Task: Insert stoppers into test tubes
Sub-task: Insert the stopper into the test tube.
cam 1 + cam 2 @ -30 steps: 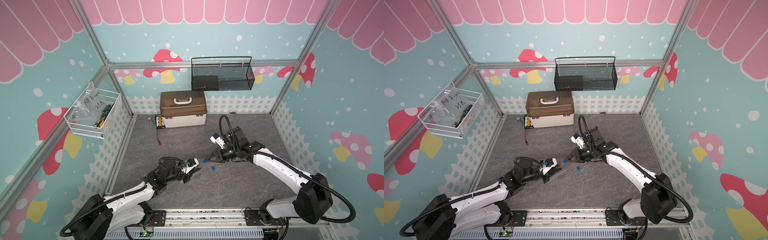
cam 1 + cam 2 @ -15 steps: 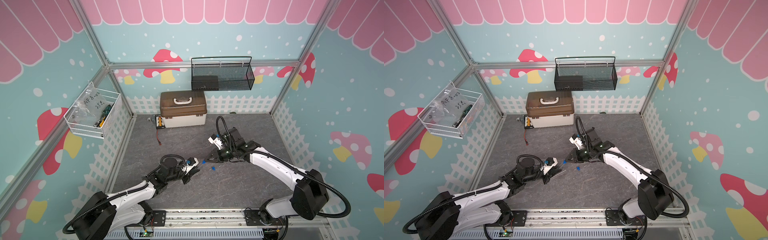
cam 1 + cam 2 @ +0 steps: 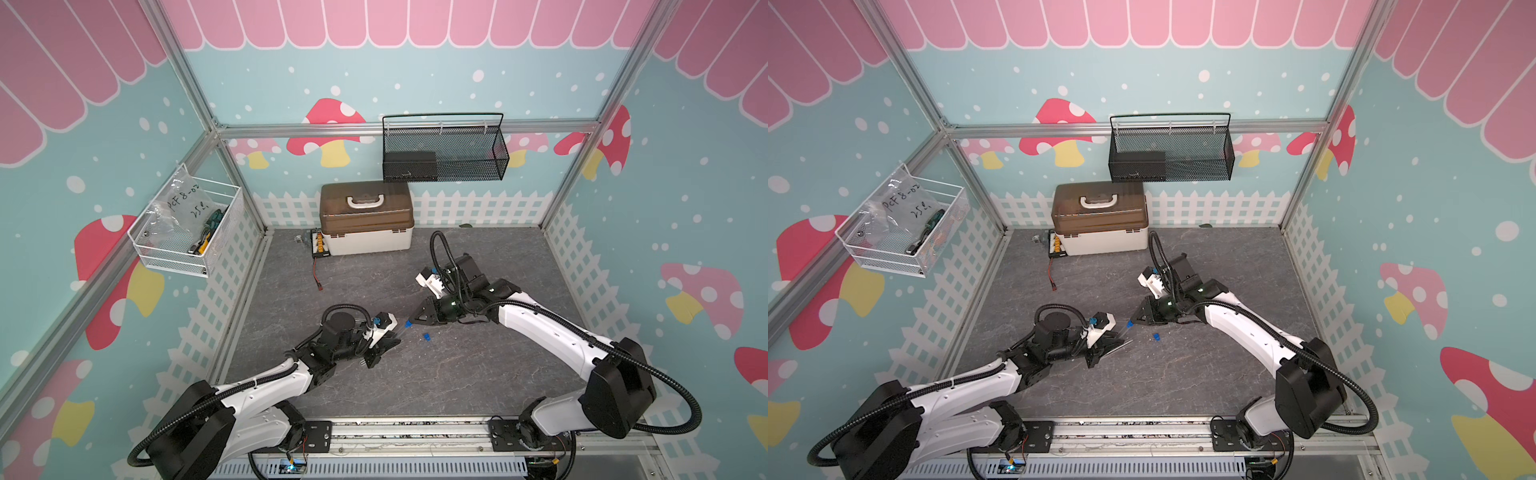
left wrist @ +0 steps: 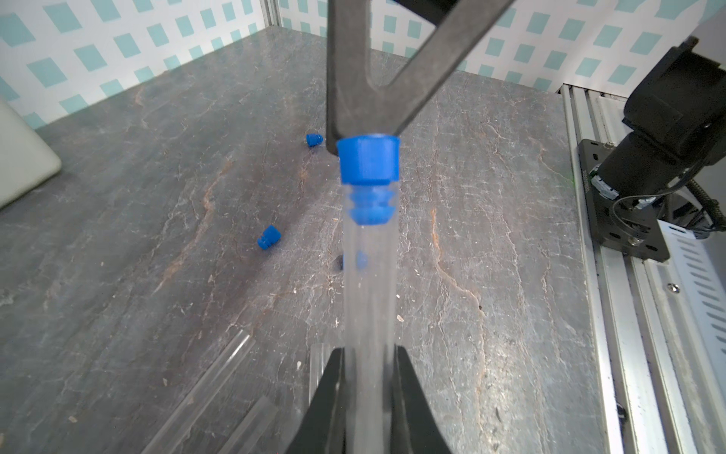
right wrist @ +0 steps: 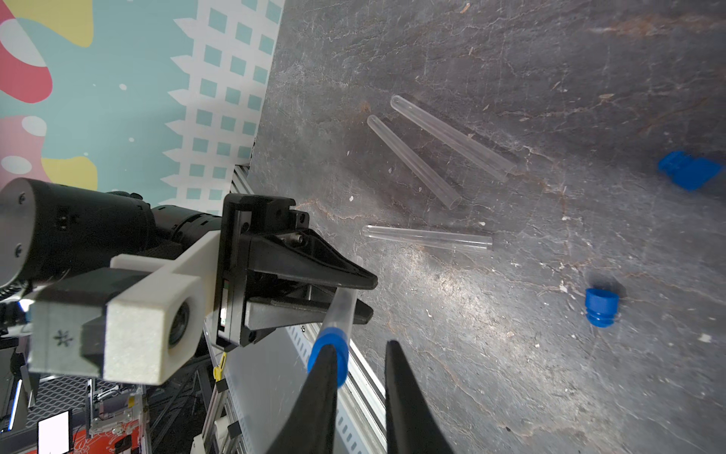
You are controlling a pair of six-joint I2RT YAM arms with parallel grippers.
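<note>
Left end effector (image 4: 368,355) is clamped on a clear test tube (image 4: 369,298), holding it above the counter (image 5: 510,353) near the middle. A blue stopper (image 4: 368,159) sits in the tube's mouth: ribbed part inside the glass, cap outside. The right end effector (image 5: 360,346) is at that cap, jaws parted with nothing between them and one fingertip (image 5: 328,353) against the stopper's top.

Down on the counter, three more test tubes (image 5: 414,161) (image 5: 451,137) (image 5: 428,238) lie flat and unplugged, two side by side and the third just apart. Loose stoppers (image 5: 601,306) (image 5: 688,171) lie nearby.

Containers now: the white wire basket (image 3: 174,253) on the side wall holds a labelled plastic bag (image 3: 178,203) and some hand tools (image 3: 210,226). The black mesh basket (image 3: 465,145) on the back wall holds a dark box (image 3: 409,164). The brown-lidded case (image 3: 365,216) by the back wall is shut.
</note>
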